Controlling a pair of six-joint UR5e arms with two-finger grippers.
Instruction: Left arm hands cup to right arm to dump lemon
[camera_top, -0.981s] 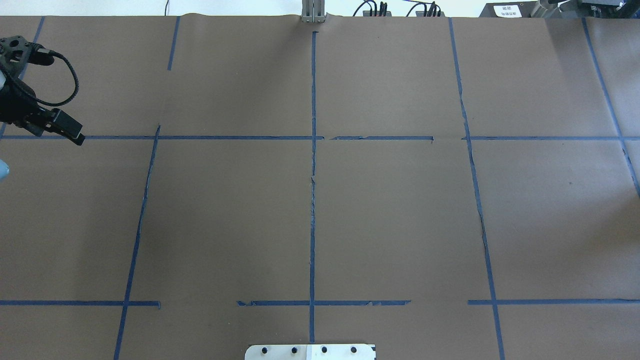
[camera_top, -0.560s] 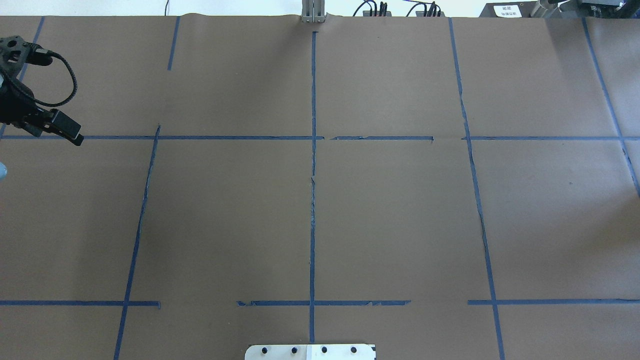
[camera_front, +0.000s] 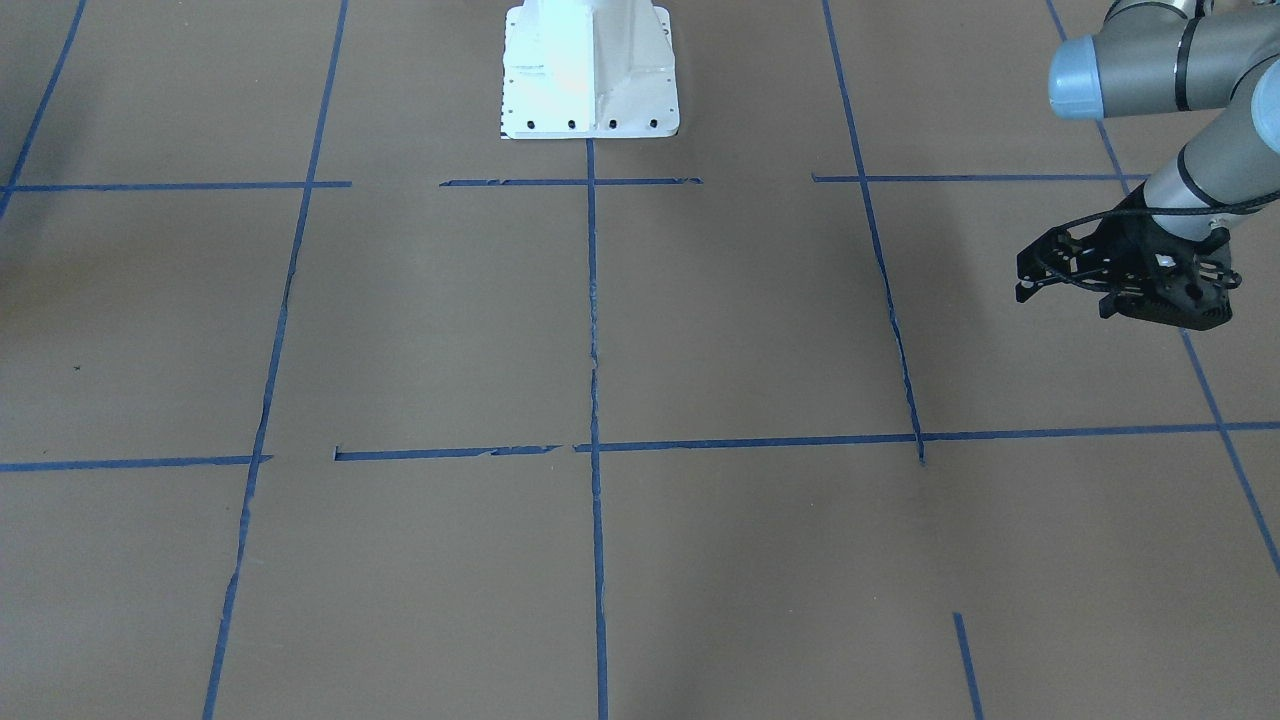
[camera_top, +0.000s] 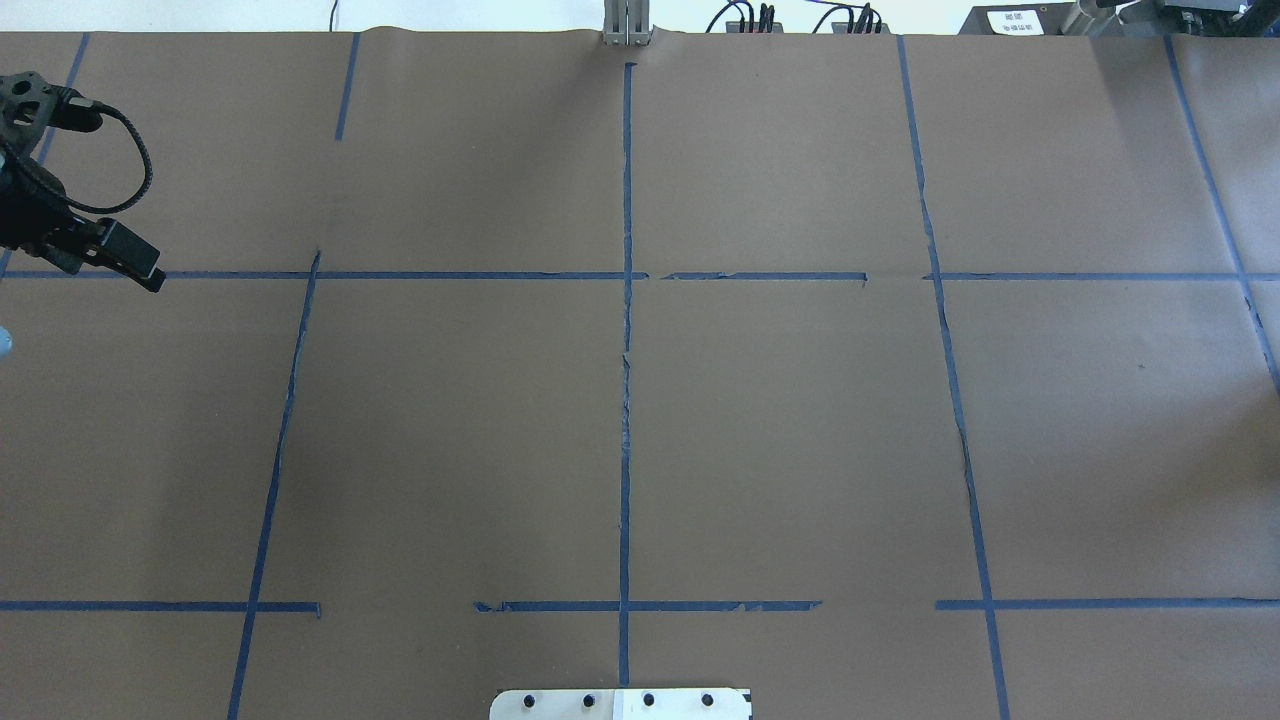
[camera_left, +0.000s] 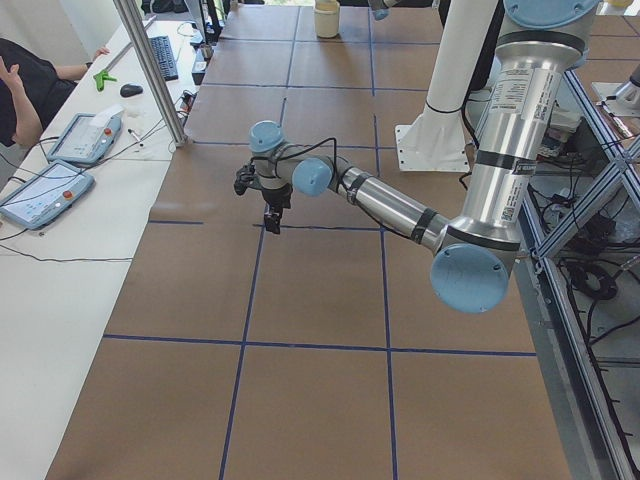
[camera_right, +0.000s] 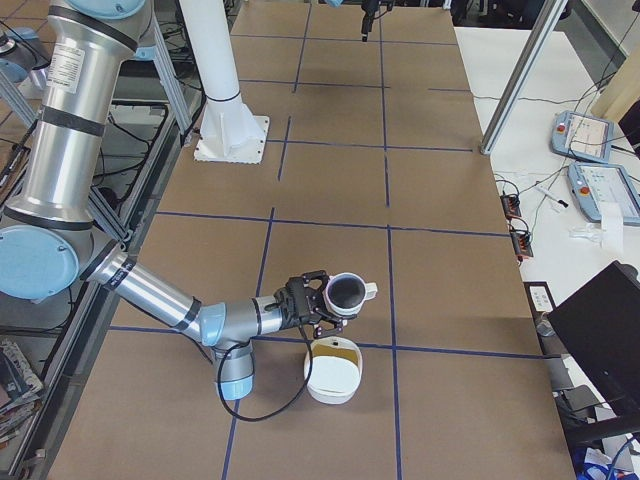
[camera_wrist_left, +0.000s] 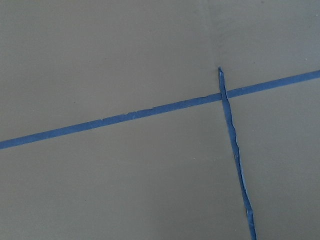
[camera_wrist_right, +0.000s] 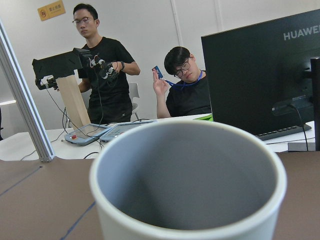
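1. Cup (camera_right: 347, 292) sat at the right gripper (camera_right: 328, 303), mouth up, at the table's right end, just beside a white bowl (camera_right: 325, 388). The fingers showed in 1 side view only, so whether they were clamped could not be told.
2. Left gripper (camera_front: 1022, 280) hung over bare table at the left end, well apart from the cup. Its jaws were fully open, with nothing in them.
3. Judgement: dump in hand. To do it well, bring the mouth over the bowl's middle first. Then roll the wrist slowly with the rim low, so the lemon lands inside rather than bouncing off.
4. Cup: the grey inner wall was bare, the bottom was hidden, and no lemon was seen. Bowl: a yellowish patch (camera_right: 337, 352) lay inside. Whether that was the lemon could not be told.
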